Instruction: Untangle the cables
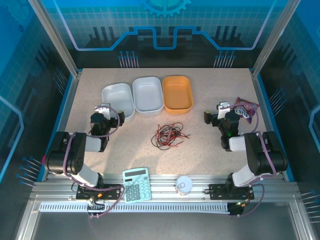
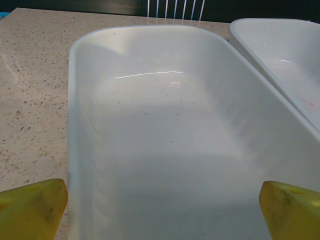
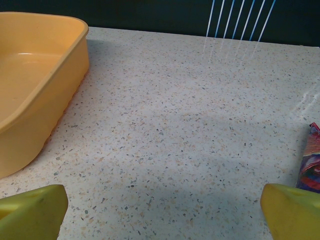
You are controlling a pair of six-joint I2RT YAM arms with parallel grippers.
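Thin red and black cables point(image 1: 169, 135) lie in a loose tangle mid-bench point(image 1: 210, 150), in front of 3 trays. The left end effector point(image 1: 106, 111) faces the leftmost white tray point(image 2: 150, 125), its fingers spread wide and holding nothing. The right end effector point(image 1: 222, 109), equally wide open and empty, is beside the orange tray point(image 3: 35, 75), well right of the cables.

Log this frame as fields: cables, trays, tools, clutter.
cables: red and black tangle, centre of table, ungripped
trays: left white tray, middle white tray, orange tray, far row, all empty
left tool: open, facing left white tray
right tool: open, over bare table
clutter: calculator, purple wrapper
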